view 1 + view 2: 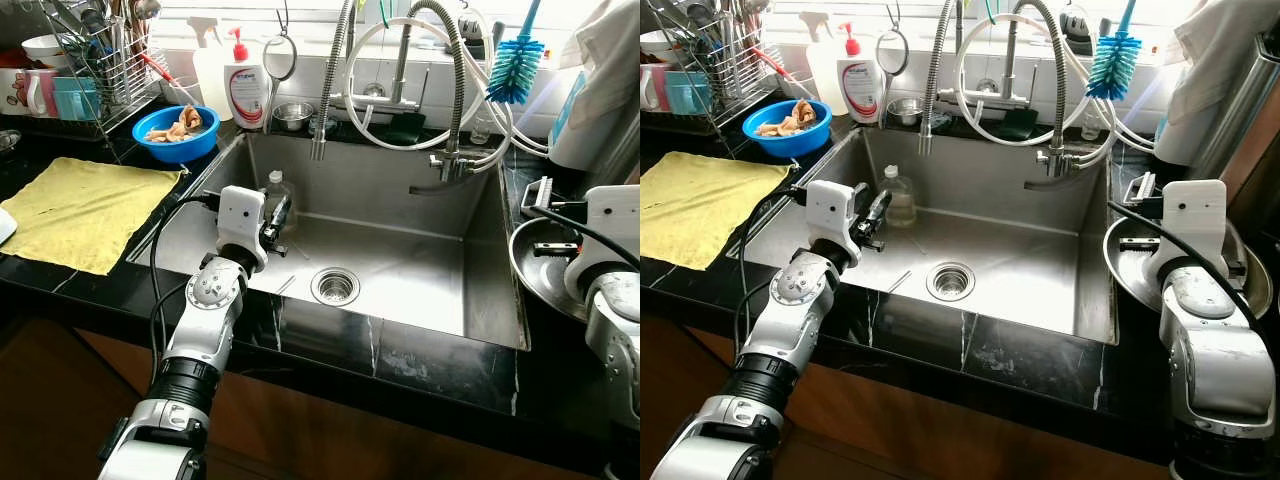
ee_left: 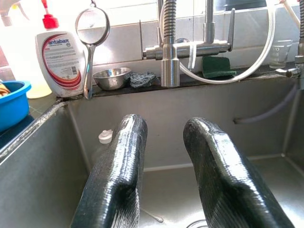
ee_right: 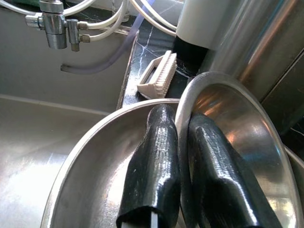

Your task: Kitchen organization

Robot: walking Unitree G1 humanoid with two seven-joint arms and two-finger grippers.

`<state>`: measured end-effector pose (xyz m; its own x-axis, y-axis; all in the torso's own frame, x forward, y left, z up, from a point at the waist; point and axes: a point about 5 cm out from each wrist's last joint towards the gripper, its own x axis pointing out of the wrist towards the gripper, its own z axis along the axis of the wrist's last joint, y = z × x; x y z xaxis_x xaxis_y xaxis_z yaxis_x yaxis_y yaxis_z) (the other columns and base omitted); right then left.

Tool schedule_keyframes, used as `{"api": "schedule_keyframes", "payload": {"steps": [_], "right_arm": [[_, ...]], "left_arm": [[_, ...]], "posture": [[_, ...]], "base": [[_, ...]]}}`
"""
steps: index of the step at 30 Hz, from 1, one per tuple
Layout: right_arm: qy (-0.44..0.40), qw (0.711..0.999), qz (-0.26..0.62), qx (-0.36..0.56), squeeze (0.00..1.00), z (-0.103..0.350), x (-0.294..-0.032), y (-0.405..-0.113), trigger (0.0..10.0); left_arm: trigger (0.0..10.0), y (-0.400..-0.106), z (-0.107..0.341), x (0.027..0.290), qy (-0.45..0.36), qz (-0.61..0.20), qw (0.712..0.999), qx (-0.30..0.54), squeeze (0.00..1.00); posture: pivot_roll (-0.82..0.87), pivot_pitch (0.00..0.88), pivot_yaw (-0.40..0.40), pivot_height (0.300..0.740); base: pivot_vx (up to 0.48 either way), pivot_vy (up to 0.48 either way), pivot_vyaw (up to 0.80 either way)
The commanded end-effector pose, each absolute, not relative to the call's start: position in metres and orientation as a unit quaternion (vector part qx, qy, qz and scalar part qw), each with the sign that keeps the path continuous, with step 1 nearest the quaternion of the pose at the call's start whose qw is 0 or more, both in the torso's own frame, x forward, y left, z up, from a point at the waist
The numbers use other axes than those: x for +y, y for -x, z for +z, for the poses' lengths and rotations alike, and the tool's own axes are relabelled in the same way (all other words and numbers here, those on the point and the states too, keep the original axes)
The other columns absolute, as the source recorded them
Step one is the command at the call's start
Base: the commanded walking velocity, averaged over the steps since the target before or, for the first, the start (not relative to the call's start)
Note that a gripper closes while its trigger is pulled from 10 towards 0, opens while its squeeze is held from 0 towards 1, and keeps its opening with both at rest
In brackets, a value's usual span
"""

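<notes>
A stack of steel bowls [image 1: 1125, 262] sits on the black counter [image 1: 1040, 365] just right of the sink [image 1: 1040, 270]. The right gripper [image 3: 183, 142] has its two black fingers closed on the rim of the upper bowl [image 3: 237, 123], one finger inside it and one outside, over the lower bowl [image 3: 90, 156]. A white scrub brush [image 3: 159, 73] lies just behind the bowls. To lift well, the grip likely needs to stay firm and the bowl rise straight, since thin rims slip easily. The left gripper [image 2: 164, 156] hovers inside the sink with its fingers apart, holding nothing, near a small clear bottle [image 1: 277, 192] standing against the sink's back left wall.
</notes>
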<state>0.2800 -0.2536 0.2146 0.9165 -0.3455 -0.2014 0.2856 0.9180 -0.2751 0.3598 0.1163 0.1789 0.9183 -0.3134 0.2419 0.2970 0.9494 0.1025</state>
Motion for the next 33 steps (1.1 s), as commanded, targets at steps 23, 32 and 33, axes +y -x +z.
{"api": "schedule_keyframes", "payload": {"steps": [23,32,33], "right_arm": [[0.071,0.996,0.006,-0.052,0.0,0.274,-0.186,-0.29,10.0],[-0.083,0.971,0.218,-0.048,0.0,0.267,-0.105,-0.288,10.0],[-0.096,0.964,0.245,-0.034,0.0,0.261,-0.099,-0.287,10.0]], "left_arm": [[10.0,-0.361,0.179,0.124,-0.002,-0.135,0.982,-0.131,0.0],[10.0,-0.362,0.179,0.128,-0.011,-0.127,0.983,-0.131,0.0],[10.0,-0.362,0.18,0.128,-0.013,-0.126,0.983,-0.131,0.0]], "posture": [[-0.05,0.0,0.044,0.74],[-0.05,0.0,0.042,0.74],[-0.05,0.0,0.043,0.74]], "base": [[0.0,0.0,0.0],[0.0,0.0,0.0],[0.0,0.0,0.0]]}}
